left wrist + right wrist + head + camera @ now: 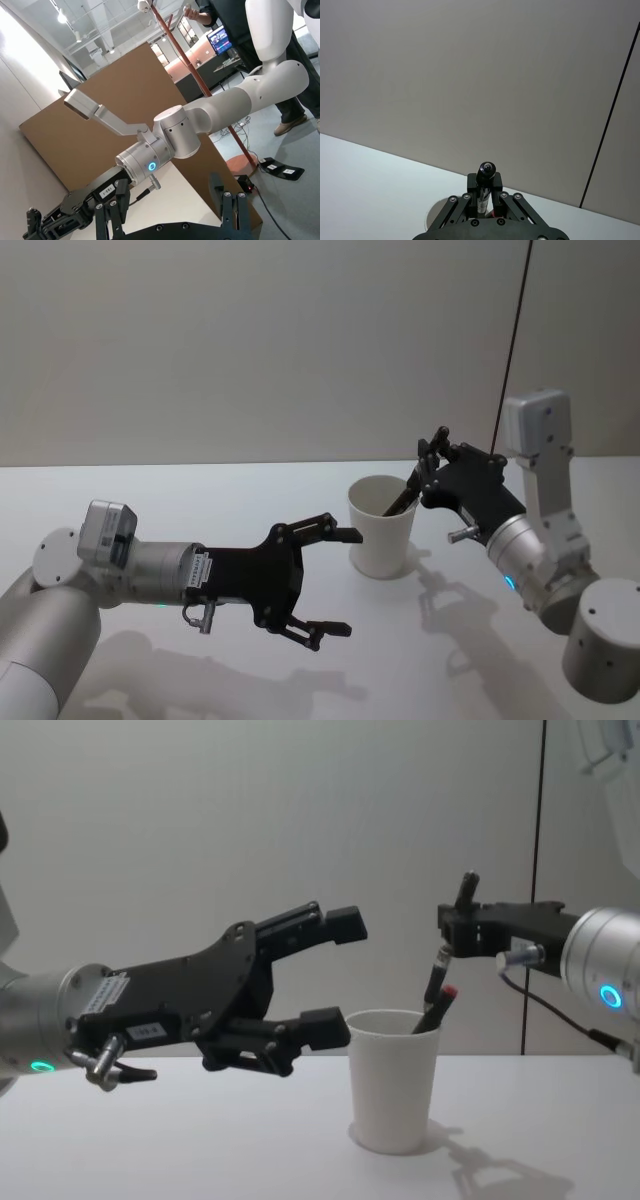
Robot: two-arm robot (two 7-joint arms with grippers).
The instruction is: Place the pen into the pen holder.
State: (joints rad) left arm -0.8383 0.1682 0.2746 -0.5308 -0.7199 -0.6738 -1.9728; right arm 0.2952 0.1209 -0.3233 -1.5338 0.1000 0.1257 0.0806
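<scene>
Your right tool (462,925) is clamped on the pen (437,982), its tip inside the cup (392,1080); your left tool (332,975) hangs spread apart beside it.

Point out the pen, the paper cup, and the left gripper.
pen (437,982), chest view, on its shaft above the cup.
paper cup (392,1085), chest view, on its side wall.
left gripper (338,580), head view, between its open fingertips.

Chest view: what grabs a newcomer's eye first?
The white cup at centre on the table, with a pen slanting down into it, its top clamped in the right gripper just above the rim. Next, the left gripper looms large to the cup's left, jaws spread wide and empty.
</scene>
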